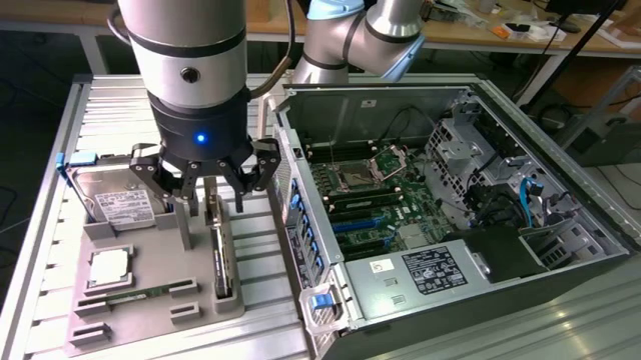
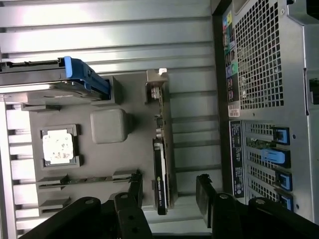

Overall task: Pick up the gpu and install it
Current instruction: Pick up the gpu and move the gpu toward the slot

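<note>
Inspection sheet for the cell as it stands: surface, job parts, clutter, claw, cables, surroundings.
Surface: slatted metal table with a grey fixture tray on it.
Job's things: gpu stands on edge in its tray slot, not yet lifted; open PC case beside the tray, on the exterior view's right.
Clutter: nothing loose seen; hard drive, CPU and RAM stick sit in the tray.
Claw: claw open, over the gpu, a finger on either side of the card.
Cables: blue cable inside the case; black cable along the arm.
Surroundings: workbench with odd items behind.
</note>
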{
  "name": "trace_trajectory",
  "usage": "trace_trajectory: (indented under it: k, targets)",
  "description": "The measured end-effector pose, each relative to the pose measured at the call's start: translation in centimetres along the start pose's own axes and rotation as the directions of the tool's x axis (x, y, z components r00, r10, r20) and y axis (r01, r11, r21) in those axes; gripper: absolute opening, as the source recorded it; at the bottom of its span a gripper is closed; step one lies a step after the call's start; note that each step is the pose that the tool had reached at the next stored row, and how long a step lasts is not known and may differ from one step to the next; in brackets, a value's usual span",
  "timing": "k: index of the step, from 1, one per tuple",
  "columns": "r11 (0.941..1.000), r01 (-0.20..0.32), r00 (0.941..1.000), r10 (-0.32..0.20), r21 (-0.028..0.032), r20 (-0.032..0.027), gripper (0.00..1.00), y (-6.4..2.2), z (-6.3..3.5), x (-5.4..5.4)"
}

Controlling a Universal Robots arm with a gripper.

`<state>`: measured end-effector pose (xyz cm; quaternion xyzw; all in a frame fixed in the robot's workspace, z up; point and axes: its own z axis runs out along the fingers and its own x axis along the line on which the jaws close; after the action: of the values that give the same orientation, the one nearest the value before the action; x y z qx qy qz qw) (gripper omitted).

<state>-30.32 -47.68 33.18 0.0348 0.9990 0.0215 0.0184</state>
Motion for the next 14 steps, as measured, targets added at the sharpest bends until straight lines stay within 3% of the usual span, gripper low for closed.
trace_trajectory:
  k: [8, 10, 14]
  targets:
    - [1.0, 0.0, 1.0, 0.0, 0.0, 0.0, 0.56, -0.57, 1.31, 0.5]
    - [1.0, 0.0, 1.0, 0.0, 0.0, -0.0001, 0.56, -1.07, 2.84, 0.6]
    - [0.9999, 0.013, 0.9999, -0.013, 0.0022, -0.0006, 0.56, -1.35, 4.8, 0.4]
